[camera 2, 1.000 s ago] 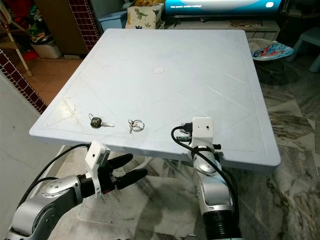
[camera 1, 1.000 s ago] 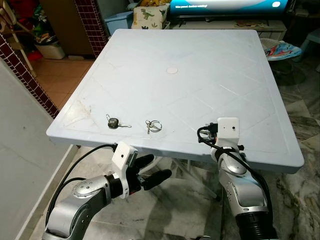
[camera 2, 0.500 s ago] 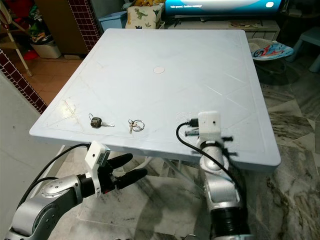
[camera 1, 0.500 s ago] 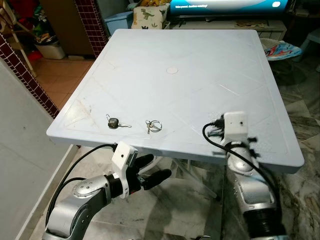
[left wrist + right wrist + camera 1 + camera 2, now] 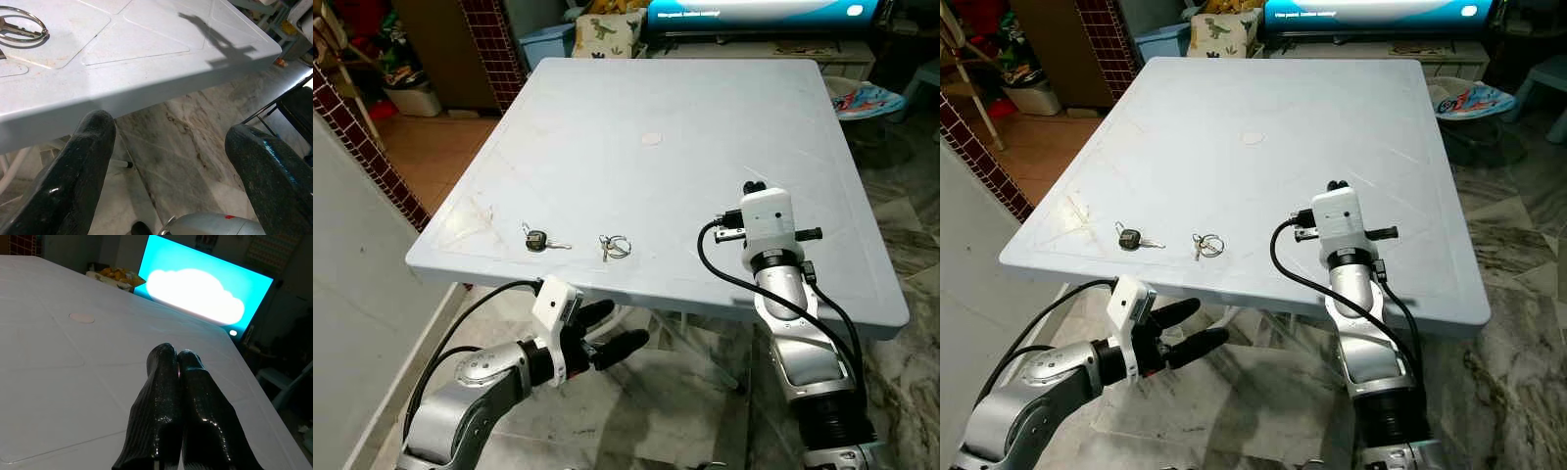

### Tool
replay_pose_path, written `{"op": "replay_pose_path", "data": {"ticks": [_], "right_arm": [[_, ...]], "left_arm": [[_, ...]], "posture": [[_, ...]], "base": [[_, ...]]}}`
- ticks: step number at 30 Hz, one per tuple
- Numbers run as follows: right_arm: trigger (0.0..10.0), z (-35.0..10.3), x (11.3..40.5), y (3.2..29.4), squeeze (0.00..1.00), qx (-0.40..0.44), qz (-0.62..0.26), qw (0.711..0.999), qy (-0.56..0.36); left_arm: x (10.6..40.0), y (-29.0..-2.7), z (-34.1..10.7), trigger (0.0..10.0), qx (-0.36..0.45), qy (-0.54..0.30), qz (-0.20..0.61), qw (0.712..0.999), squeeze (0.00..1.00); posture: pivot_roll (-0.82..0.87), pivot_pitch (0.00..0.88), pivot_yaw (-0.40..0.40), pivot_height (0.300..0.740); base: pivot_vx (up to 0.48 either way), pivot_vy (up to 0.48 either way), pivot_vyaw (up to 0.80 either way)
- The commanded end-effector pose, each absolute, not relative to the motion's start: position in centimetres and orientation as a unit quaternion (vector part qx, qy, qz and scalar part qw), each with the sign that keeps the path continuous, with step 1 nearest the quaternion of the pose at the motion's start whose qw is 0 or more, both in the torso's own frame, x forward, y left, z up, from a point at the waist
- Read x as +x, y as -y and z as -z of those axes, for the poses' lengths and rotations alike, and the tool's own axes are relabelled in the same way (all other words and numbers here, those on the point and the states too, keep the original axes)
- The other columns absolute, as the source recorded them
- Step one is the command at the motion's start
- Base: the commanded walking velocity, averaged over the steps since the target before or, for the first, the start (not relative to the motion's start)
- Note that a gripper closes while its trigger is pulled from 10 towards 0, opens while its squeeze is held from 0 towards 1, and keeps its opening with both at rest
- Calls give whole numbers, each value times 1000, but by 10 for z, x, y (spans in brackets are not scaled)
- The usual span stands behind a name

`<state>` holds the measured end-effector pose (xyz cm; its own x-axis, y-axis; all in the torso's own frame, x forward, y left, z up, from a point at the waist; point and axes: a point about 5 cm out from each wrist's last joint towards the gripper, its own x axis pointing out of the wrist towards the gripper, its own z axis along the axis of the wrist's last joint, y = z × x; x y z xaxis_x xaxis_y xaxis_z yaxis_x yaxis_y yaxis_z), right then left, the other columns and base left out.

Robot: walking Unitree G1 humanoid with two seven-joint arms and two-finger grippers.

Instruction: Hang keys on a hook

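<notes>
Keys lay near the table's point(image 5: 705, 117) front edge: a black-headed key point(image 5: 536, 239) and, just beside it, a key ring point(image 5: 614, 246). The right gripper point(image 5: 178, 357) hovered over the tabletop, fingers pressed together, holding nothing. The left gripper point(image 5: 617, 328) was held in front of the edge, fingers spread, probably staged to reach for them.

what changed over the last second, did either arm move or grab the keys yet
The right gripper has risen from the table's near edge and now sits over the white table, fingers shut and holding nothing. The left gripper stayed in front of the near edge, open. The black-headed key and the key ring lie untouched where they were.
</notes>
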<state>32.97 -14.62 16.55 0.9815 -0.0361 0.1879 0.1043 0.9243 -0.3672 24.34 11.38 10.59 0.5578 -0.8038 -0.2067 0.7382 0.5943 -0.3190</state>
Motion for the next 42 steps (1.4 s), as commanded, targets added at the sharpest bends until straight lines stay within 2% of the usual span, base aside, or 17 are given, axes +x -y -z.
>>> {"op": "replay_pose_path", "data": {"ticks": [1,6,7,8,9,12,17,19,23,24,32,42], "right_arm": [[0,-172,332,141,0,-187,32,976,104],[0,-173,332,138,0,-179,30,978,107],[4941,-170,332,136,0,-180,27,978,103],[4941,-170,332,136,0,-180,27,978,103],[5490,-168,331,136,0,-181,25,978,100],[10000,-165,330,135,0,-191,25,977,93],[10000,-153,327,143,0,-202,36,977,49],[10000,-143,324,149,0,-178,45,983,7],[10000,-140,317,152,0,-175,38,984,7],[10000,-138,314,154,1000,-174,36,984,4],[10000,-135,312,156,1000,-160,29,986,-24],[10000,-143,314,157,1000,-181,15,983,-8]], "left_arm": [[245,-118,-106,10000,-89,-168,432,882,0],[245,-115,-106,10000,-91,-166,431,882,0],[245,-114,-105,10000,-93,-166,431,882,0],[245,-114,-105,10000,-93,-166,431,882,0],[245,-113,-105,10000,-95,-167,431,882,0],[244,-113,-105,10000,-96,-166,430,882,0],[244,-112,-104,10000,-95,-167,432,881,0],[243,-112,-104,10000,-95,-167,433,880,0],[244,-112,-104,10000,-96,-168,433,880,0],[244,-112,-103,10000,-96,-168,434,880,0],[244,-112,-103,10000,-94,-171,436,878,0],[244,-113,-103,10000,-91,-172,436,879,0]], "posture": [[-62,97,114,740],[-85,112,115,740],[-86,115,111,740],[-86,115,111,740],[-87,115,110,740],[-86,114,108,740],[-85,112,106,740],[-85,112,106,740],[-90,112,106,740],[-90,111,107,740],[-89,110,111,740],[-84,109,112,740]], "base": [[0,0,0],[0,0,0],[0,0,0],[0,0,0],[0,0,0],[0,0,0],[0,0,0],[0,0,0],[0,0,0],[0,0,0],[0,0,0],[0,0,0]]}}
